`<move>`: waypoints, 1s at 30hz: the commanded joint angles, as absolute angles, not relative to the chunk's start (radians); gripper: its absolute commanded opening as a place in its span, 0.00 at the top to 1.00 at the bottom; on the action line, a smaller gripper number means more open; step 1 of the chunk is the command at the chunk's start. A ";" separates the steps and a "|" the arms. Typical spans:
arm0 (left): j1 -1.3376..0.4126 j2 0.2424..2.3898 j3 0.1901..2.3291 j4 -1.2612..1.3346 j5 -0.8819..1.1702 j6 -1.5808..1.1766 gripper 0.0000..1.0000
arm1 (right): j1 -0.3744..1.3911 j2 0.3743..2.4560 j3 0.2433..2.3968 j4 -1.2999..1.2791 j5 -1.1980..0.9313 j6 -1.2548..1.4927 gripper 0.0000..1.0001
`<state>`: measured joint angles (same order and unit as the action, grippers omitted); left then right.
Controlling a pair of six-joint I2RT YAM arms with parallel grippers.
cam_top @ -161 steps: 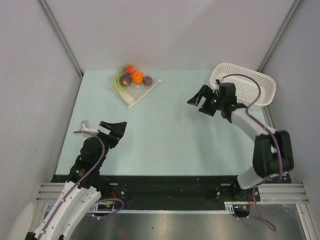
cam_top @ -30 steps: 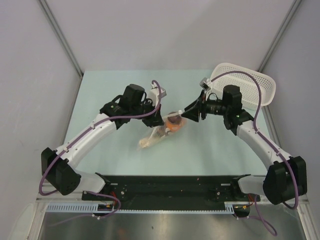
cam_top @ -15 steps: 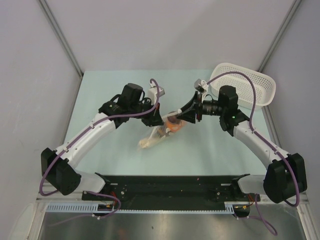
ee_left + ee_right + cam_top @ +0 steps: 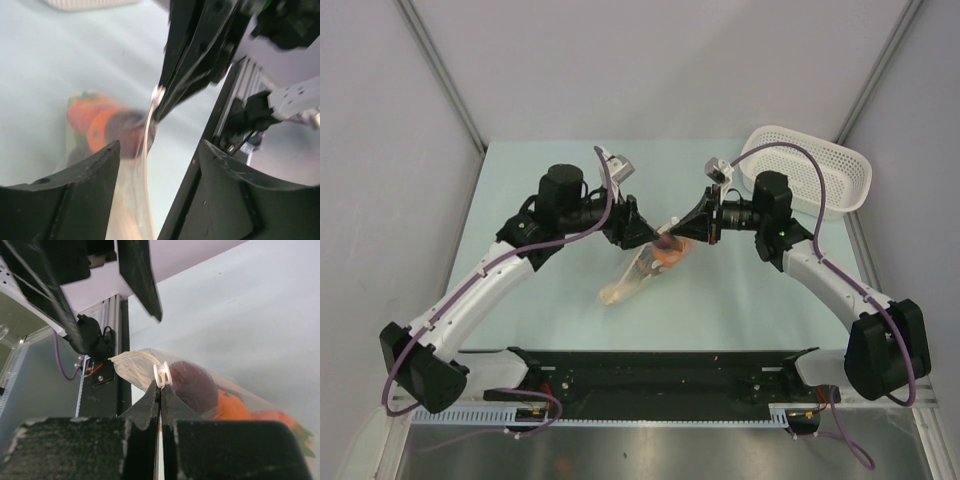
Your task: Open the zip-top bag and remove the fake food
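The zip-top bag [image 4: 642,268] hangs tilted over the middle of the table, its low end near the mat. Fake food shows through the plastic: a dark lump [image 4: 192,382], an orange ball [image 4: 231,407] and a red piece [image 4: 272,420]. My right gripper [image 4: 161,387] is shut on the white zip tab [image 4: 162,374] at the bag's upper corner. My left gripper [image 4: 160,147] is open just left of that corner, and the bag's pale edge [image 4: 142,200] runs loosely between its fingers. In the top view the left gripper [image 4: 640,230] and the right gripper [image 4: 672,233] nearly meet.
A white perforated basket [image 4: 820,165] stands at the back right of the pale green mat [image 4: 540,300]. Grey walls close in both sides. The black rail [image 4: 660,365] with the arm bases runs along the near edge.
My left gripper has closed on the bag, moved up and to the right, and opened again. My right gripper has shut on the zip tab. The bag has been lifted from the back left to over the middle of the table.
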<state>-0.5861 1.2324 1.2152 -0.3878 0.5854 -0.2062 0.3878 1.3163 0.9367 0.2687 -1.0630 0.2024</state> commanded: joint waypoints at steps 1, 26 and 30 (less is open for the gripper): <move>-0.594 1.235 1.224 -0.161 0.641 -0.275 0.30 | 0.399 1.313 0.939 0.350 -1.112 0.245 1.00; -0.615 1.382 1.290 -0.170 0.822 -0.204 0.67 | 0.394 1.351 0.939 0.433 -1.200 0.379 1.00; -0.611 1.394 1.293 -0.184 0.833 -0.195 0.72 | 0.387 1.350 0.939 0.436 -1.206 0.385 1.00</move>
<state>-0.6159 1.3888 1.2865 -0.1837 0.7906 -0.2268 0.3950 1.3640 0.9325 0.3794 -1.1824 0.3740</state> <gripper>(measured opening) 0.296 0.009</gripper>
